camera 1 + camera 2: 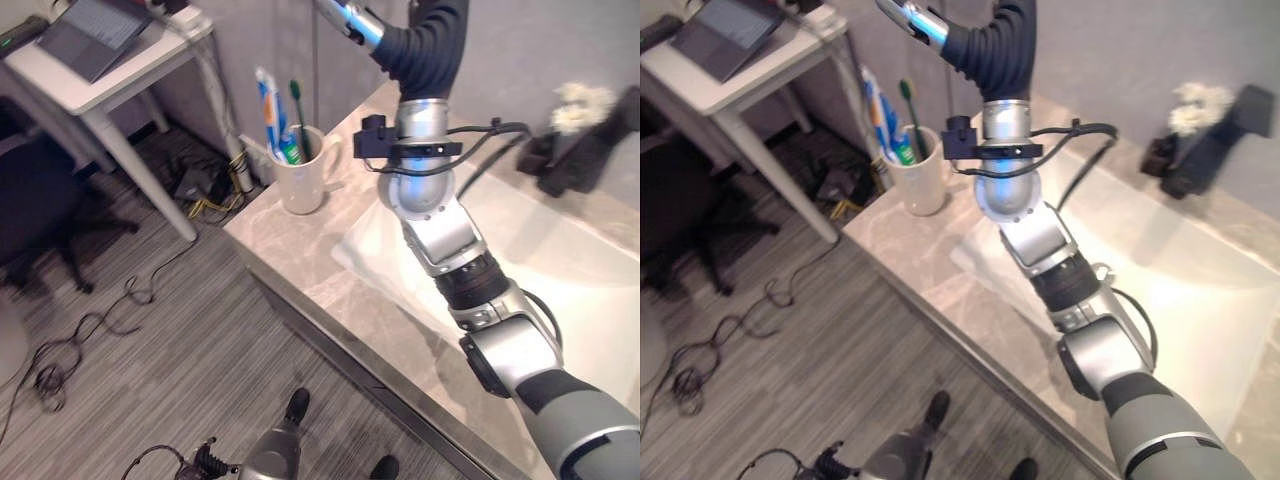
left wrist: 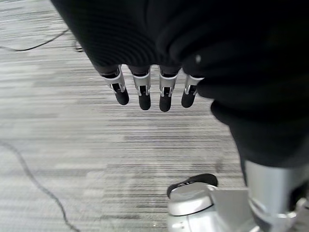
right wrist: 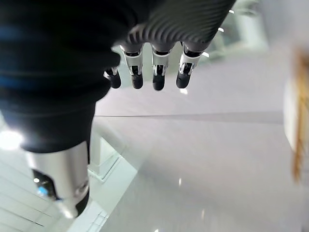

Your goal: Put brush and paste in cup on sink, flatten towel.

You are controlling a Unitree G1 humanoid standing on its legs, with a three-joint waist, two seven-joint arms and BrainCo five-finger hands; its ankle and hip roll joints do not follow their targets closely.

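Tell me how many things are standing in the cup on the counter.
2: a toothpaste tube on the side nearer the white desk, and a green toothbrush beside it, both upright in the white cup at the counter's corner. Anything shorter inside would be hidden.

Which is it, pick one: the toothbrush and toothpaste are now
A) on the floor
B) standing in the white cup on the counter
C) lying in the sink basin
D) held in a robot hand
B: the green toothbrush and toothpaste stand upright in the white cup at the counter corner.
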